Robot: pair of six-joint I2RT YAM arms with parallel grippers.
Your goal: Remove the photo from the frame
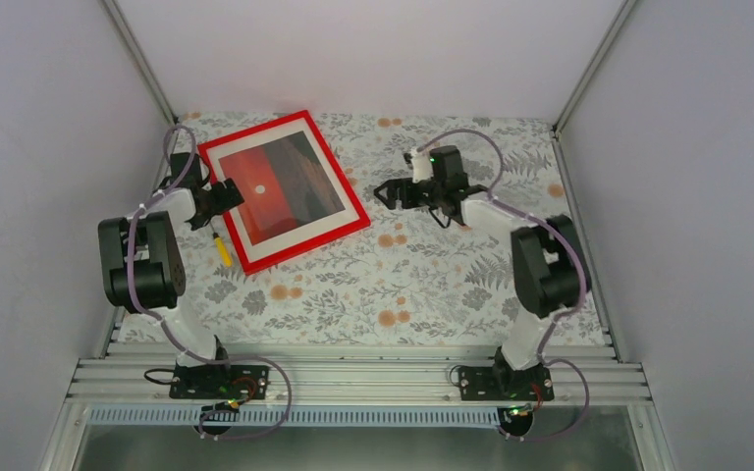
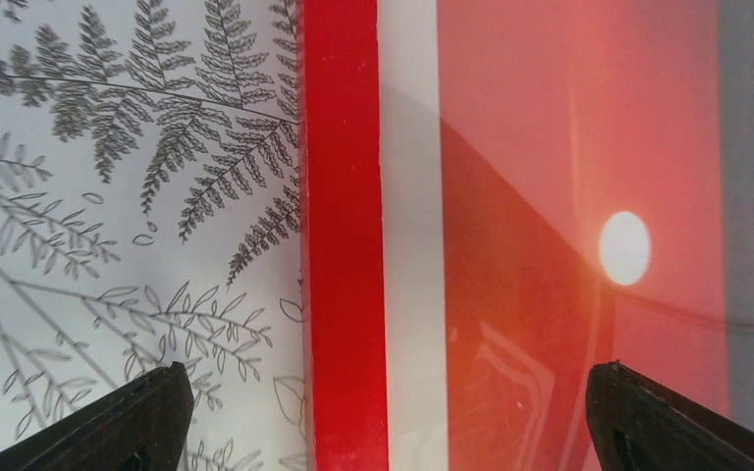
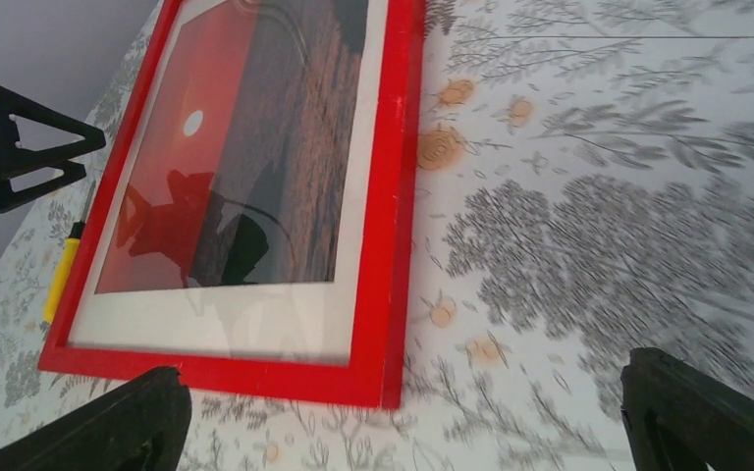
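Note:
The red frame [image 1: 351,227] lies face up and tilted at the back left of the floral table. The sunset photo [image 1: 280,186] sits inside it behind glass, with a white mat around it. My left gripper [image 1: 218,199] is open and empty above the frame's left rail [image 2: 344,245]; the photo's white sun [image 2: 623,247] shows in its wrist view. My right gripper [image 1: 390,192] is open and empty, hanging right of the frame. Its wrist view shows the frame's near corner [image 3: 378,378] and the photo [image 3: 255,147].
A yellow and black screwdriver [image 1: 221,246] lies on the table just off the frame's left rail, also seen in the right wrist view [image 3: 61,280]. White walls close in the back and both sides. Floral tablecloth [image 1: 432,285] spreads right of and in front of the frame.

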